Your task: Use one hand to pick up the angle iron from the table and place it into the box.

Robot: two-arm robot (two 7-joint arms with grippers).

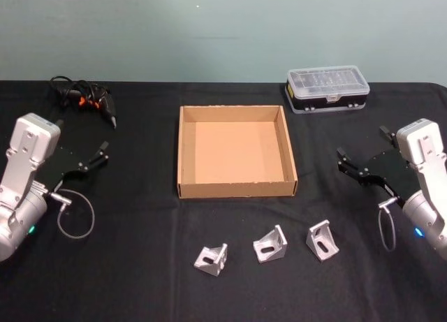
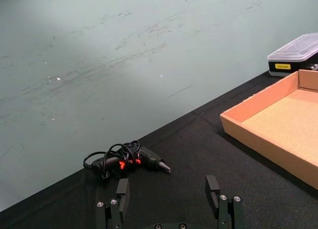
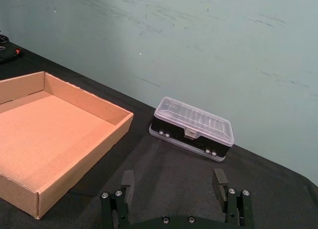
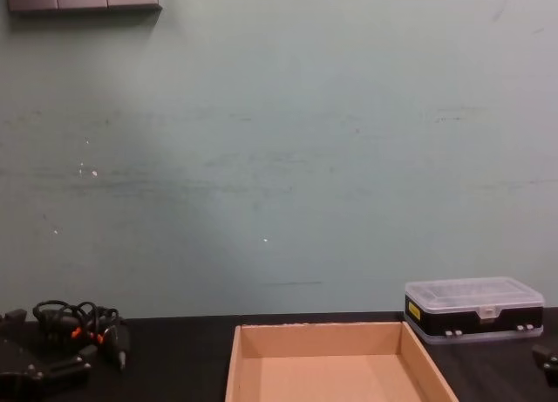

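Note:
Three silver angle irons lie in a row on the black table (image 1: 126, 280) near its front edge: one at the left (image 1: 211, 259), one in the middle (image 1: 270, 244), one at the right (image 1: 322, 239). Behind them stands the tan cardboard box (image 1: 237, 189), with nothing in it; it also shows in the wrist views (image 2: 263, 144) (image 3: 84, 154) and the chest view (image 4: 323, 341). My left gripper (image 1: 82, 136) (image 2: 168, 189) hovers open to the left of the box. To the right of the box my right gripper (image 1: 362, 144) (image 3: 173, 181) is open too. Neither holds anything.
A black case with a clear lid (image 1: 327, 89) (image 3: 193, 127) (image 4: 473, 308) sits at the back right. A black tool with a coiled cable and orange marks (image 1: 84, 98) (image 2: 126, 159) (image 4: 83, 328) lies at the back left. A teal wall rises behind the table.

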